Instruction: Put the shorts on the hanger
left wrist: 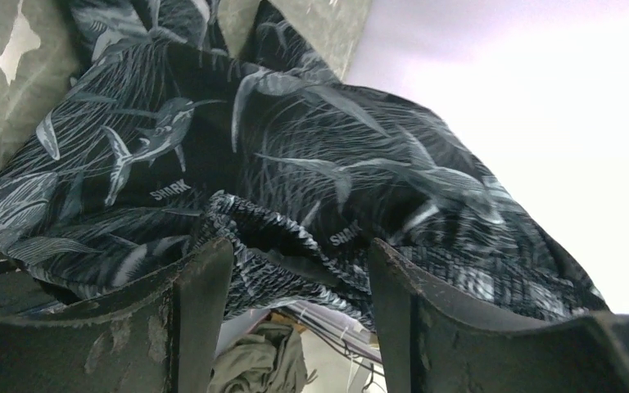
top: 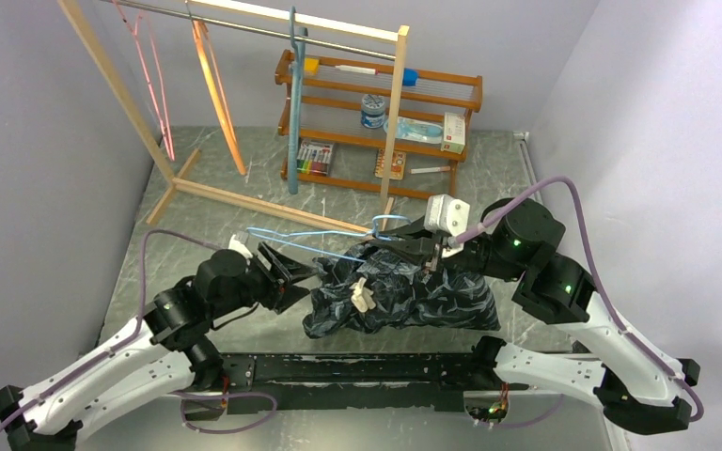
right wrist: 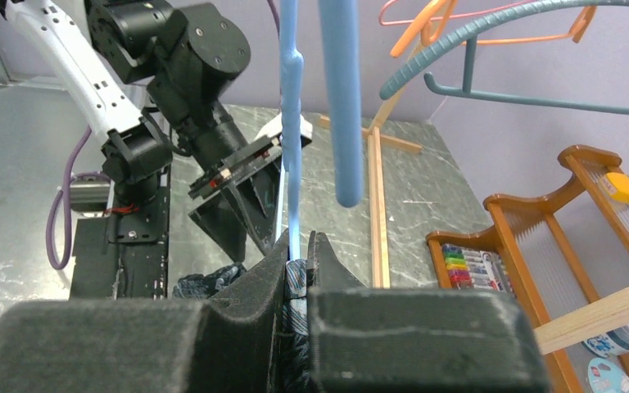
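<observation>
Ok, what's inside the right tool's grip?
The thin light-blue wire hanger and a fold of the dark navy pale-streaked fabric shorts sit pinched in the right tool. Its pads cover how deep either reaches.

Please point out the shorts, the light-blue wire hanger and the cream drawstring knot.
shorts [top: 432,299], top external view, on the patterned fabric right of the knot.
light-blue wire hanger [right wrist: 291,164], right wrist view, on the straight wire above the fingers.
cream drawstring knot [top: 363,297], top external view, on the knot itself.

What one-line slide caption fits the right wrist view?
Right gripper pinches the light-blue wire hanger and the shorts; left gripper open behind.
</observation>
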`<control>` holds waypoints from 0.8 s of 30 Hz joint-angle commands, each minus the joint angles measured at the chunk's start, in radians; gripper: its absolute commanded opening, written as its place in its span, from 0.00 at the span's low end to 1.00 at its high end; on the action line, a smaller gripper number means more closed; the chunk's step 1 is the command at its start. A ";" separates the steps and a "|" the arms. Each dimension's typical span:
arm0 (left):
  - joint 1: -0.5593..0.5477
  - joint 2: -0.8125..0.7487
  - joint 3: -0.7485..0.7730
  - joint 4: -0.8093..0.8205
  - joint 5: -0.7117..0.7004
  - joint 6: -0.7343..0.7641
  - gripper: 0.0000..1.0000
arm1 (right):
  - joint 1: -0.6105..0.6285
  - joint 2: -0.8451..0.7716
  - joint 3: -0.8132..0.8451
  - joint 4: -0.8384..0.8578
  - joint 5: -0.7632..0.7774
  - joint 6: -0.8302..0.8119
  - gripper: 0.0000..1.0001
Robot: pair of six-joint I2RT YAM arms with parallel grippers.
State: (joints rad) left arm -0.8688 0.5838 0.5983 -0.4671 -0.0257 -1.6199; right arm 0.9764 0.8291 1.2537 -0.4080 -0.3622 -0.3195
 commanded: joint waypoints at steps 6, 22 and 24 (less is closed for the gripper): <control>-0.001 0.108 -0.079 0.096 0.150 -0.047 0.65 | -0.001 -0.025 -0.005 0.066 -0.016 -0.010 0.00; -0.001 0.061 -0.132 0.193 0.023 0.061 0.07 | 0.000 -0.034 -0.030 0.072 0.003 0.024 0.00; -0.002 0.012 -0.087 0.134 -0.099 0.153 0.07 | -0.001 -0.040 -0.039 0.050 0.018 0.044 0.00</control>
State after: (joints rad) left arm -0.8688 0.6716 0.4477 -0.3038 0.0578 -1.6066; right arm 0.9764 0.8135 1.2274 -0.3931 -0.3676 -0.3096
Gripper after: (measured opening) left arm 0.079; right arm 0.055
